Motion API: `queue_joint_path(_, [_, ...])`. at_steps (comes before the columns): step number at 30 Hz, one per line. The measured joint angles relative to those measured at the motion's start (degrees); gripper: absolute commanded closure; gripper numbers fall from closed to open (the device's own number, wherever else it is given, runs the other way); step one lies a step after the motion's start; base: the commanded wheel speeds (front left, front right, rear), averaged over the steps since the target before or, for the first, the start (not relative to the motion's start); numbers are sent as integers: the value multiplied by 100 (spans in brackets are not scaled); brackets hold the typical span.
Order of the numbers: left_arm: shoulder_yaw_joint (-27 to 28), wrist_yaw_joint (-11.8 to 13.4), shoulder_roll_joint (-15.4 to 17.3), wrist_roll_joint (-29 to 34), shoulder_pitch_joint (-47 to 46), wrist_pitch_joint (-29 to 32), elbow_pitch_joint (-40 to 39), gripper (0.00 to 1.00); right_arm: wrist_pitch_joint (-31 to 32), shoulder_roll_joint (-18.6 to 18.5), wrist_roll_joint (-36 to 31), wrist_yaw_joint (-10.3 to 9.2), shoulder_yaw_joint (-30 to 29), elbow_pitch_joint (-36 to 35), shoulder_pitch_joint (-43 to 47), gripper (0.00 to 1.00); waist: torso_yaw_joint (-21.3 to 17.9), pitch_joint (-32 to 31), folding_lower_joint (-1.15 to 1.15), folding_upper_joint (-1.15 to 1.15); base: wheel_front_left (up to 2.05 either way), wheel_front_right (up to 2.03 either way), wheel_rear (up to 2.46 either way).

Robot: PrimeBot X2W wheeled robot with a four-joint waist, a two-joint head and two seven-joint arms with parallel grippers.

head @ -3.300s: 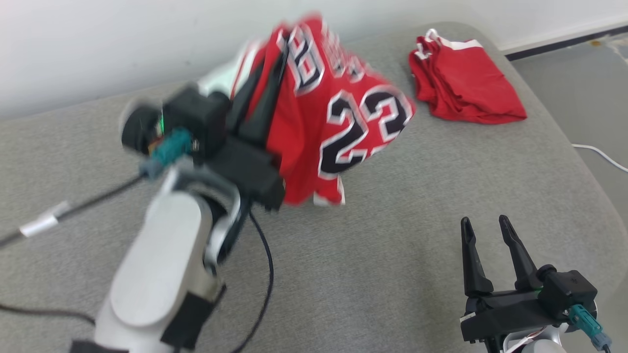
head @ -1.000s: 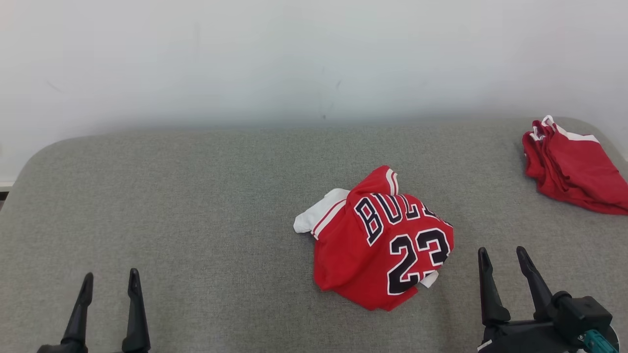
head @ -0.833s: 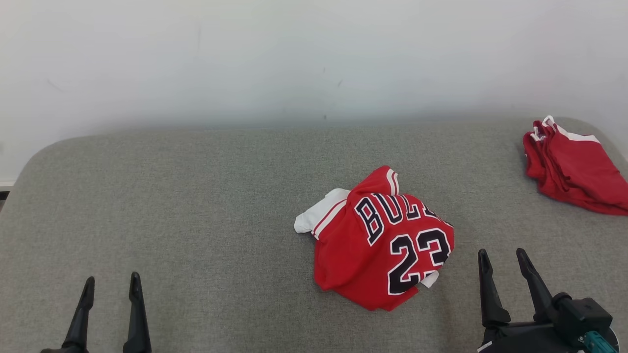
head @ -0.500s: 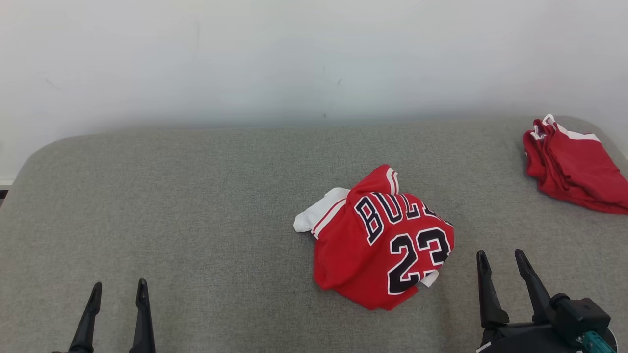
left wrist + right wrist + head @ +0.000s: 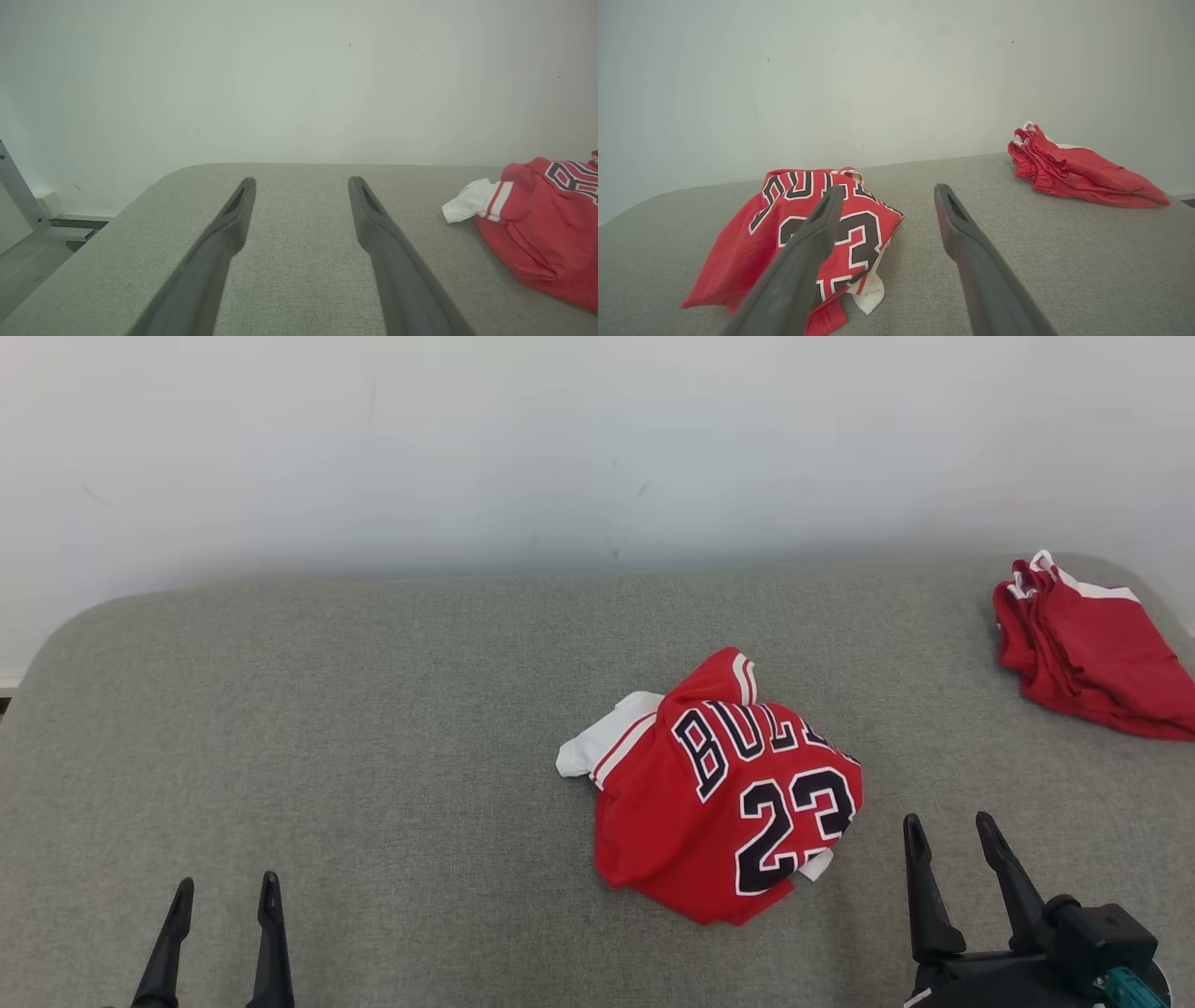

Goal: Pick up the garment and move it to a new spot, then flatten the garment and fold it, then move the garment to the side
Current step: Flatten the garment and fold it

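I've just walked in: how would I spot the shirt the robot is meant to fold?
Start from the wide grey fabric-covered surface. Near its middle, slightly to the right, lies a crumpled red basketball jersey. Unlike the plain red cloth pile with white trim at the far right edge, it bears black-and-white lettering and the number 23.

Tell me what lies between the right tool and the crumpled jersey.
Nothing but bare grey upholstery lies between the right tool and the jersey; the head view shows that stretch.
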Motion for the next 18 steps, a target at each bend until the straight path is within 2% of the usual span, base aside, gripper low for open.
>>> queue_joint_path(10, [86, -41, -27, 34, -113, 0, 67, 0, -9, 0, 10, 0, 46, 13, -75, 0, -97, 80, 0, 0, 0, 0, 0])
queue_joint_path(18, [-36, -100, 231, -68, -1061, 51, 335, 0, -82, 0, 74, 0, 144, 104, -211, 0, -343, 236, 0, 0, 0, 0, 0])
